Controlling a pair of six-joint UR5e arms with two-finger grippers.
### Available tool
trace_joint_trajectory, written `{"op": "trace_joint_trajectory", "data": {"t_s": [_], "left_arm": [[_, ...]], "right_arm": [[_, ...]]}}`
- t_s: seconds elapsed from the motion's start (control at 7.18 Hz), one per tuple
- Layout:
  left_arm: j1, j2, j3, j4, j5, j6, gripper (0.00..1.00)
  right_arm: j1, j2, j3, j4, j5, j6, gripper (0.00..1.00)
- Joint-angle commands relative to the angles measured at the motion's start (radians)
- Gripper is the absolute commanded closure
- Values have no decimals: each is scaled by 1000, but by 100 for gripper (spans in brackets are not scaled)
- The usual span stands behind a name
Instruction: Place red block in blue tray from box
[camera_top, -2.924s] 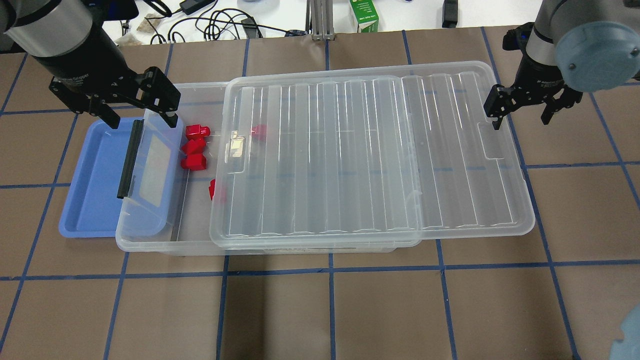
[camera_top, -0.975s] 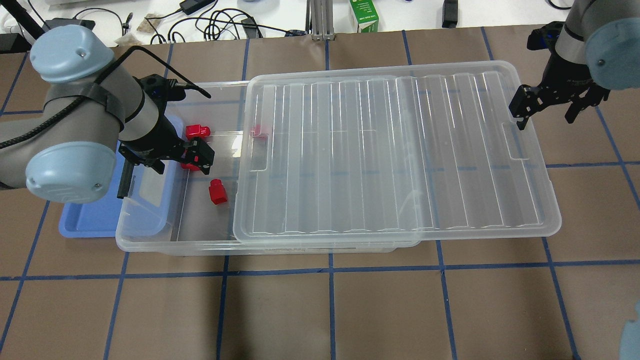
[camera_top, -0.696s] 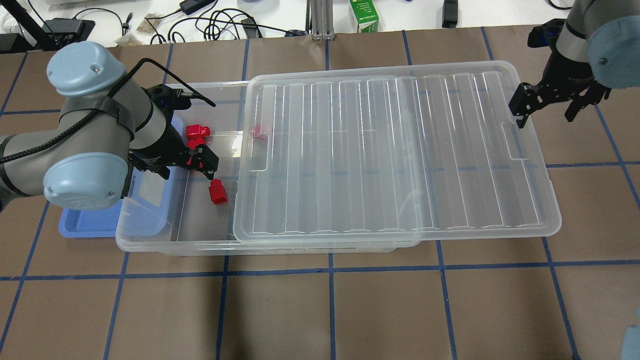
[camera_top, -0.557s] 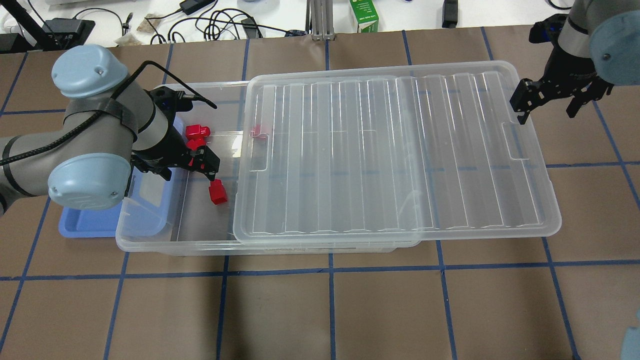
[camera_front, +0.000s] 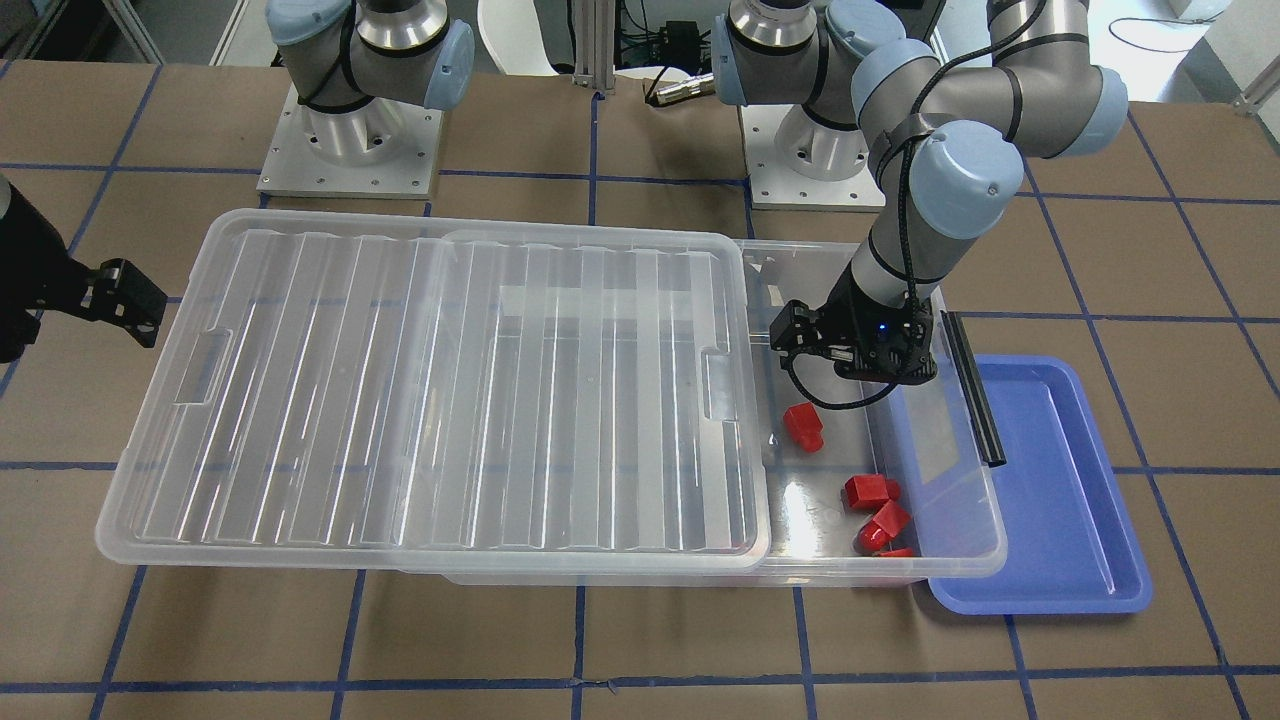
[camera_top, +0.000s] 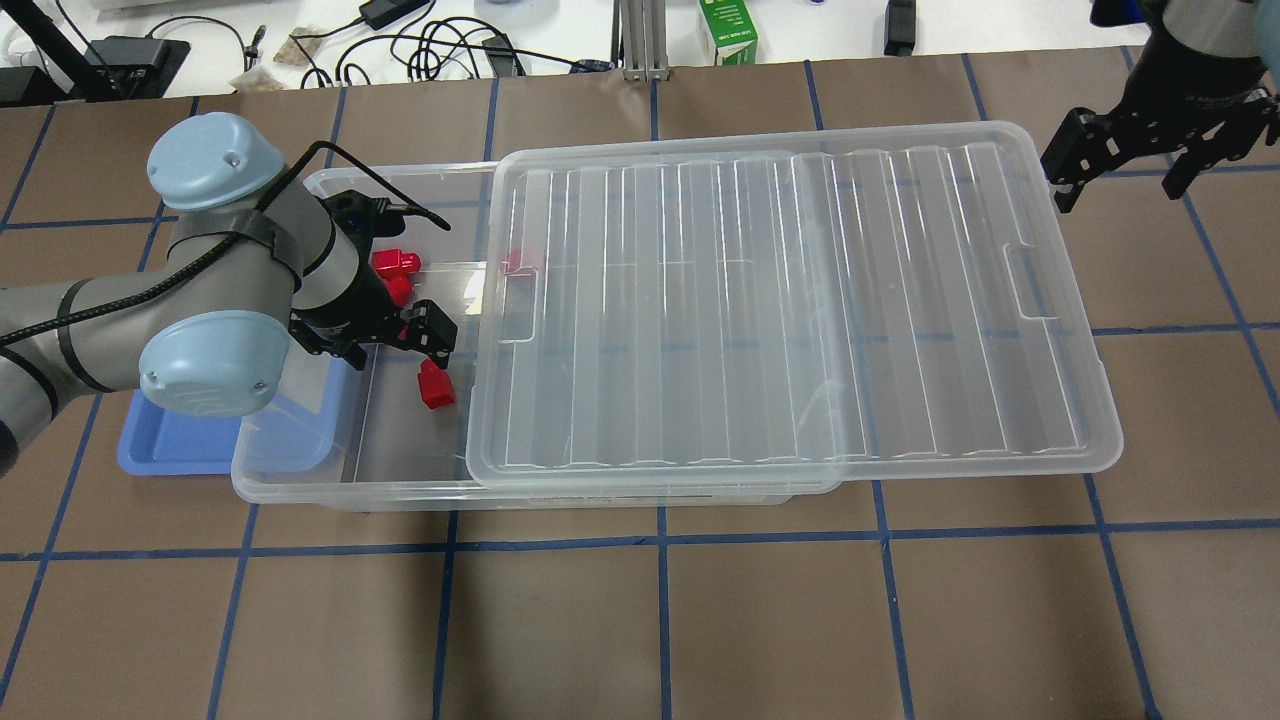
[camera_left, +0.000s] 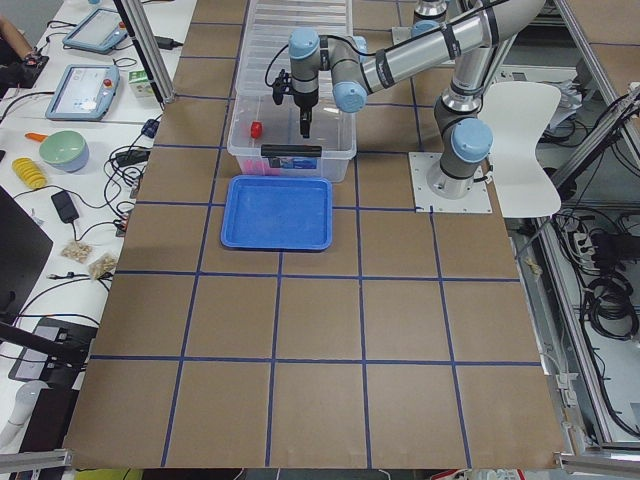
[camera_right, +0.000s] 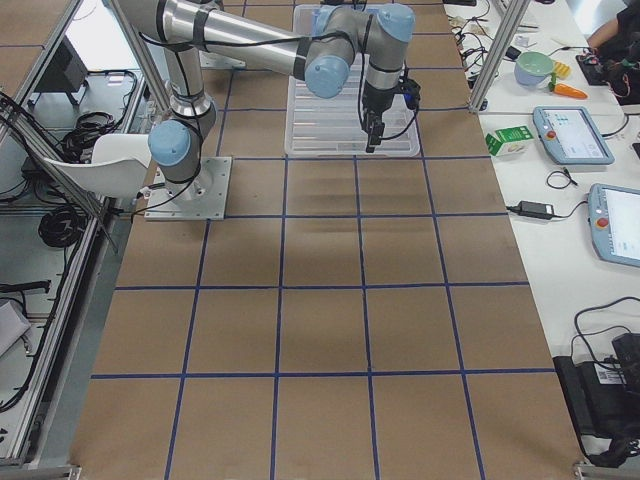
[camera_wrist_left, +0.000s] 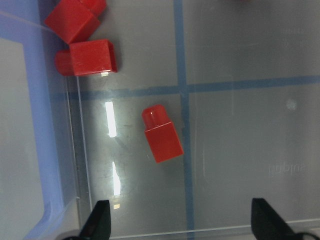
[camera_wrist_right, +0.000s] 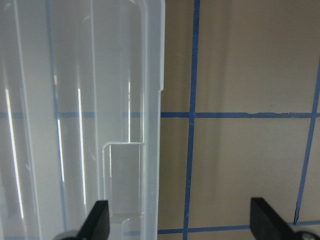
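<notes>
Your left gripper (camera_wrist_left: 181, 216) hangs spread over the open end of the large clear plastic box (camera_top: 300, 490). The small red plastic block (camera_wrist_left: 161, 134) lies loose on the box floor ahead of its fingers. The shallow blue plastic tray (camera_front: 1060, 500) sits at that box end, seemingly tucked under the rim. Your right gripper (camera_wrist_right: 180, 217), also spread, hovers off the box's other end above the brown, blue-taped table (camera_top: 760, 620).

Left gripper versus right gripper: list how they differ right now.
The left gripper hangs over the uncovered end of the box, with the red block lying below within the span of its jaws. The right gripper hangs at the far edge of the lid, partly over the table, with no block beneath it. Both are open and hold nothing.
</notes>
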Motion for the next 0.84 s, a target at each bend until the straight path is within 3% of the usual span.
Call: {"op": "trace_joint_trajectory", "data": {"t_s": [0.0,0.7], "left_arm": [[4,-18,4,12,2,7,0],[49,-64,-45,61,-4,-69,0]], "right_arm": [[16,-94,-2,73,20,9,0],[47,-103,48,96,2,34,0]]}}
